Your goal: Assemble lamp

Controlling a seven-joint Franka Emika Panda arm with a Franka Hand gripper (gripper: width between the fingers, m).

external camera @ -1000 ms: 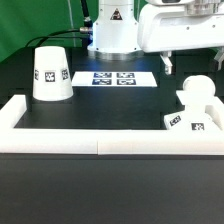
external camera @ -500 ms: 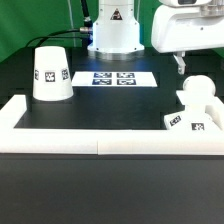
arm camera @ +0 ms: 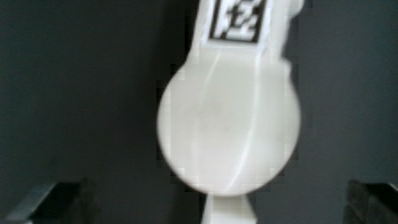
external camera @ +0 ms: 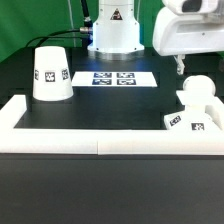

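Observation:
The white cone shade (external camera: 50,72) stands on the black table at the exterior view's left. The round-headed bulb (external camera: 196,93) lies at the right, just behind the small square base (external camera: 186,122), both by the white wall strip. My gripper (external camera: 180,66) hangs above and a little behind the bulb. In the wrist view the bulb (arm camera: 228,115) fills the middle, with its black tag toward the far end. The gripper (arm camera: 217,205) is open and empty, and its dark fingers (arm camera: 63,200) stand wide apart on either side of the bulb's round head.
The marker board (external camera: 113,77) lies flat at the table's middle back, in front of the arm's white pedestal (external camera: 112,35). The long white wall strip (external camera: 100,143) runs along the front and turns up at both ends.
My gripper has moved a little toward the exterior view's right, from already above and behind the bulb. The lamp parts have not moved.

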